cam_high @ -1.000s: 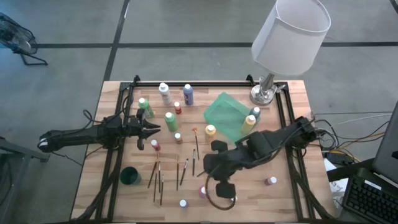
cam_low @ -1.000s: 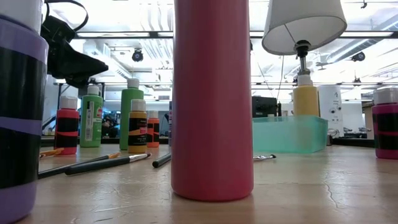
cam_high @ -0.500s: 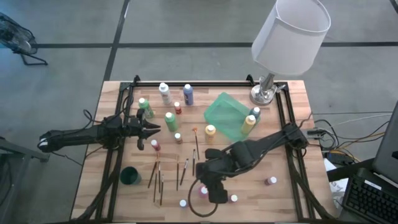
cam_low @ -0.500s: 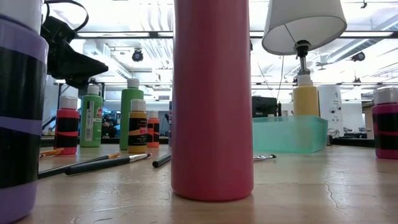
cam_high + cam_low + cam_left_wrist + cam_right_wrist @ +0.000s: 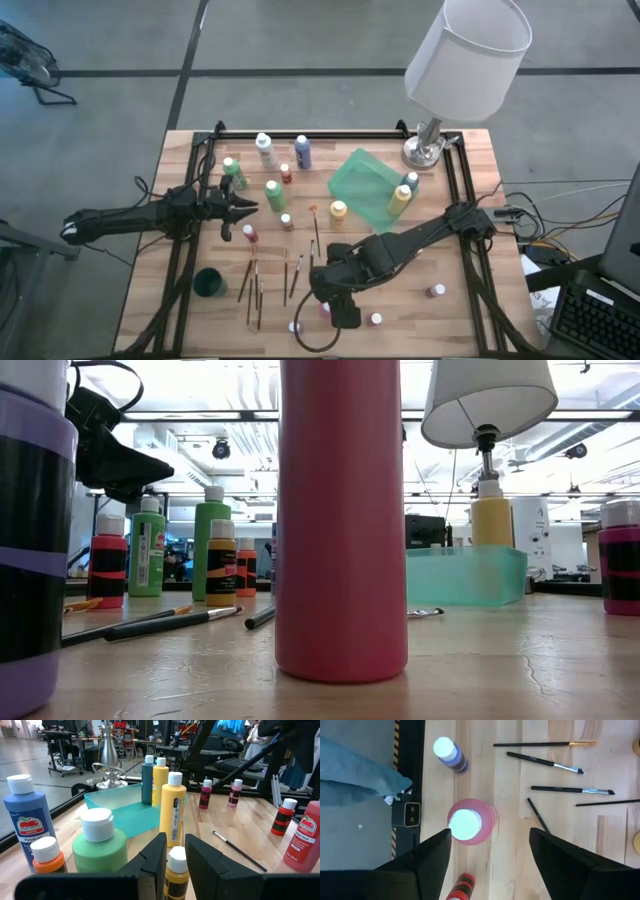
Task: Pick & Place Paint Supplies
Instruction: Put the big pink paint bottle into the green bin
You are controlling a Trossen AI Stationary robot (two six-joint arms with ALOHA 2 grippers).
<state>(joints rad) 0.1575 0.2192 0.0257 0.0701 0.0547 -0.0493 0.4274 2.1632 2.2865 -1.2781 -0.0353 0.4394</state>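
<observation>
the left gripper [image 5: 246, 206] hangs over the left half of the desk [image 5: 470, 300], its 2 fingers [image 5: 152, 857] set narrowly apart with nothing between them; in its wrist view a small yellow bottle [image 5: 176, 871] stands on the desk just beyond the fingertips, not clamped. a green bottle [image 5: 273, 193] stands just beside that gripper toward the far edge, and a small red bottle [image 5: 249, 233] just beside it toward the near edge. near the far edge stand a white bottle [image 5: 264, 149] and a blue bottle [image 5: 302, 151]. the dark green cup [image 5: 209, 283] sits near the near-left corner. several thin brushes [image 5: 254, 283] lie loose on the wood between the cup and the desk's middle. the translucent green tray [image 5: 361, 183] rests right of centre toward the far edge, with a taller yellow bottle [image 5: 400, 198] touching its right rim. the right gripper [image 5: 330, 305] is at the near edge, around the middle, pointing down; its jaws stand wide apart and hold nothing. the pink bottle [image 5: 469, 822] stands upright on the desk directly beneath it, between the 2 spread fingers [image 5: 427, 862] and clear of both. a purple bottle [image 5: 450, 753] stands near the pink one, and a red bottle [image 5: 459, 888] stands upright close by. a lamp [image 5: 440, 100] stands at the far-right corner.
</observation>
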